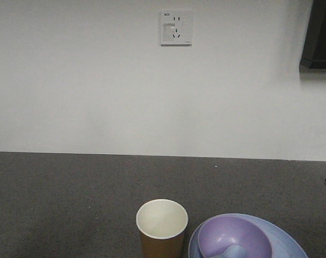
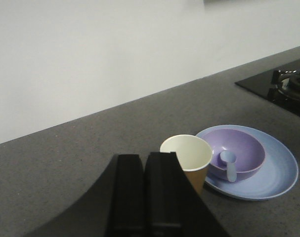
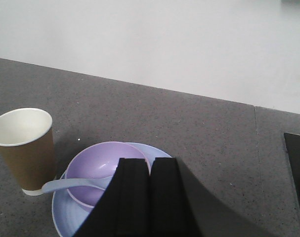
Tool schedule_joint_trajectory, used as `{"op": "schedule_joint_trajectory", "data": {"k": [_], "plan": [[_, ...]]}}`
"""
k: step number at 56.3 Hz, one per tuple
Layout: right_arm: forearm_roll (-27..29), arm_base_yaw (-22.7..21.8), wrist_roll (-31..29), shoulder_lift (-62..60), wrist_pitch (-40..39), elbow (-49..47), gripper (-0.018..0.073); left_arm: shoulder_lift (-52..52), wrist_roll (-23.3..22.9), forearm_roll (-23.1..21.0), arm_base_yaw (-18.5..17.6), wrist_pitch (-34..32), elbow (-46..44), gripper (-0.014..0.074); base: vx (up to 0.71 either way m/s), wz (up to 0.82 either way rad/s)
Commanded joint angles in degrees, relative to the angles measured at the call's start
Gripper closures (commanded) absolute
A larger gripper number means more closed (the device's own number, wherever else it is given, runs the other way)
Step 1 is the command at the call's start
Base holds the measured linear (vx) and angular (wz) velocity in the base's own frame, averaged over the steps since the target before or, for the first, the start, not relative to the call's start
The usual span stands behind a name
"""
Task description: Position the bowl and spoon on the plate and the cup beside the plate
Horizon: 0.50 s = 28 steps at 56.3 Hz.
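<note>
The lavender bowl (image 1: 235, 239) (image 2: 237, 153) (image 3: 103, 165) sits on the pale blue plate (image 1: 289, 242) (image 2: 278, 173) (image 3: 65, 215). A pale blue spoon (image 2: 230, 164) (image 3: 73, 184) lies in the bowl, scoop inside, handle over the rim. The brown paper cup (image 1: 161, 228) (image 2: 188, 158) (image 3: 26, 148) stands upright just left of the plate. My left gripper (image 2: 144, 160) is shut and empty, raised left of the cup. My right gripper (image 3: 150, 163) is shut and empty, raised on the near side of the plate, hiding some of the bowl.
A dark speckled counter (image 1: 71, 193) runs to a white wall with a socket (image 1: 176, 27). A black stove top with a burner (image 2: 288, 84) lies right of the plate; its edge (image 3: 297, 173) shows in the right wrist view.
</note>
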Motion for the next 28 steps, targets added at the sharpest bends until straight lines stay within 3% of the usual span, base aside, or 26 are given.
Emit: {"op": "schedule_joint_trajectory", "data": {"k": [1,28], "plan": [[0.4,-0.1,-0.1,-0.5,-4.9,-0.9,0.0568,-4.4,-0.8,0.9,0.1,-9.4,2.9,0.0599,0.0,0.0],[0.4,-0.1,-0.1,-0.9,-4.9,-0.7,0.0568,-10.2,-0.8,0.9,0.1,-9.1,7.5,0.0599,0.0,0.0]]}}
